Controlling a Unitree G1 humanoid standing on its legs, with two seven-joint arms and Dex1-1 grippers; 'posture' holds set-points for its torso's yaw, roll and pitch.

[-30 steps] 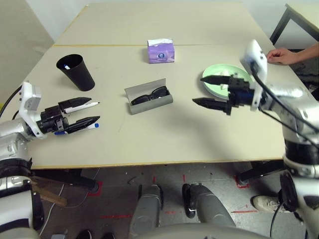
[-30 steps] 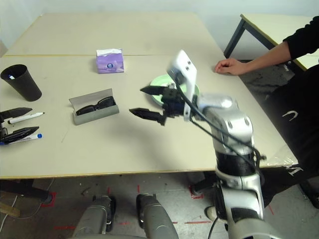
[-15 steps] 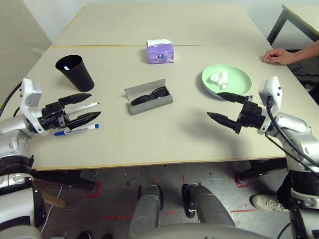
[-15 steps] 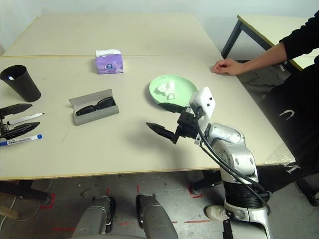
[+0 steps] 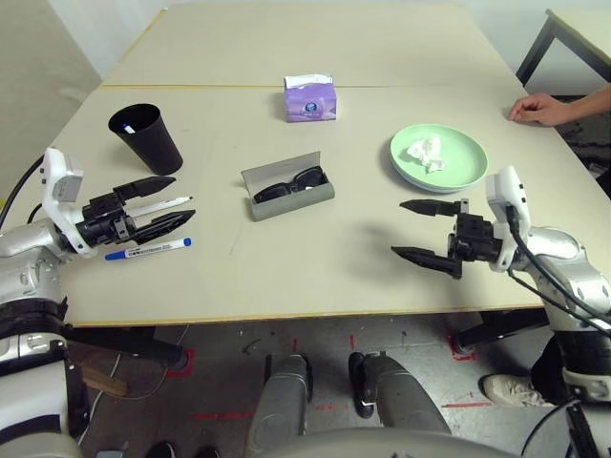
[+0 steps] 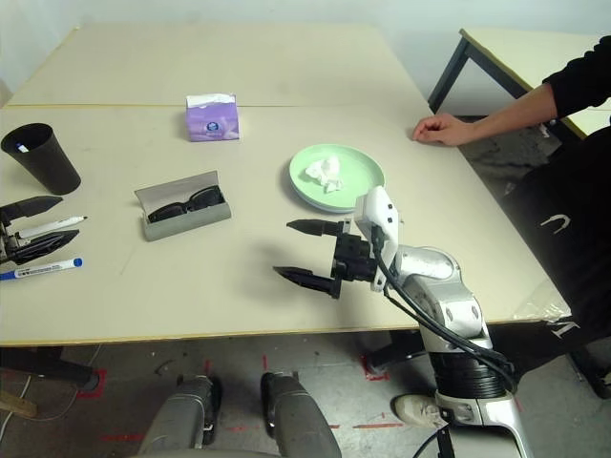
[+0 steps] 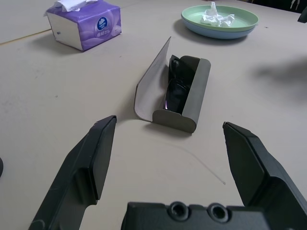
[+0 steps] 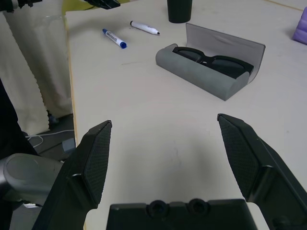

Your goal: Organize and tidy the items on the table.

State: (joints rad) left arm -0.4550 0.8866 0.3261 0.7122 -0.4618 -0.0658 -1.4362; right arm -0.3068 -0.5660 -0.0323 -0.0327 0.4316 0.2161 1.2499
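The head's two eye views look forward and down over the worktop (image 5: 315, 48). Each wrist view sits low and close, facing inward; both share the open glasses case (image 7: 184, 96).

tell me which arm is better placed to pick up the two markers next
Left. The left gripper, open, sits right beside the black-capped marker and blue-capped marker. The right gripper, also open, hangs near the green plate, across the table from them.
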